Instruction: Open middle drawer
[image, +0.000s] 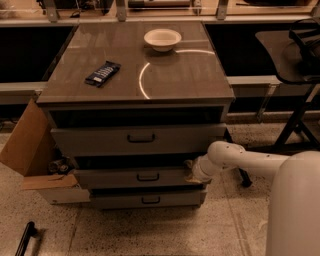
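Observation:
The middle drawer is a wide grey drawer with a small dark bar handle at its centre. It sits between the taller top drawer and the slimmer bottom drawer. Its front stands a little forward of the cabinet, with a dark gap above it. My gripper is at the right end of the middle drawer's front, by its upper edge. My white arm reaches in from the right.
On the cabinet top are a white bowl and a dark snack packet. An open cardboard box stands against the cabinet's left side. A dark chair is at the right. A black rod lies on the floor.

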